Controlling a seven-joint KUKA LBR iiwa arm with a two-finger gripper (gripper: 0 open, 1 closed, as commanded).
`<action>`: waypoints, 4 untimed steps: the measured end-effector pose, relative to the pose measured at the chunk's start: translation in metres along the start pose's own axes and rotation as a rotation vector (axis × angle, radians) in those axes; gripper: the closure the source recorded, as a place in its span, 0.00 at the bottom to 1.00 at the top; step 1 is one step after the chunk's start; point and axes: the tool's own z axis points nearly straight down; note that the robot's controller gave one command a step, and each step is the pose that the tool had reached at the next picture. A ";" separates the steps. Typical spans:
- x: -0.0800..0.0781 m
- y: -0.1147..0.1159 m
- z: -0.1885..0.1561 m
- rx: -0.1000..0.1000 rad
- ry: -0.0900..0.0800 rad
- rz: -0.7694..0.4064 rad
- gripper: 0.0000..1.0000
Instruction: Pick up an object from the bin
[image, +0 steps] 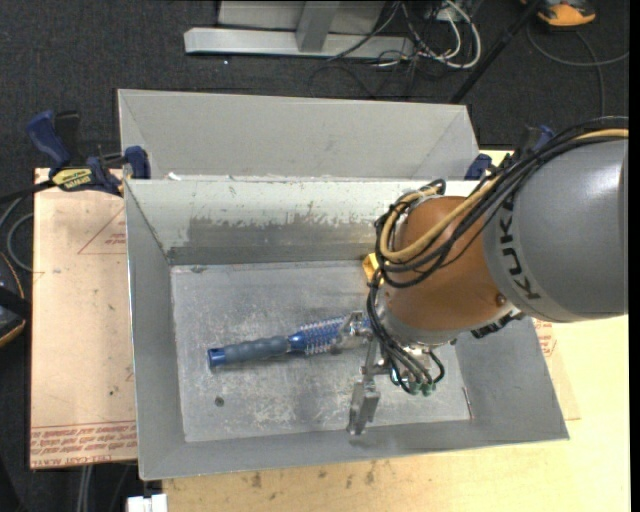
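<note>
Claw (361, 405) low, open or shut impossible to tell. Blue brush (265, 347) just left: could clip its bristle end, skidding it away.

This is looking like a robotics lab: an industrial arm (560, 240) is hanging its gripper (365, 385) inside a metal bin (300, 140), while cables (440, 30) and a stand base (290, 40) are lying on the floor (60, 60) beyond the gripper.
</note>
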 end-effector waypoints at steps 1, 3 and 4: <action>-0.068 0.101 -0.013 -0.006 -0.014 0.112 0.00; -0.087 0.086 0.065 -0.004 -0.019 0.081 1.00; -0.079 0.096 -0.072 -0.003 -0.017 0.056 1.00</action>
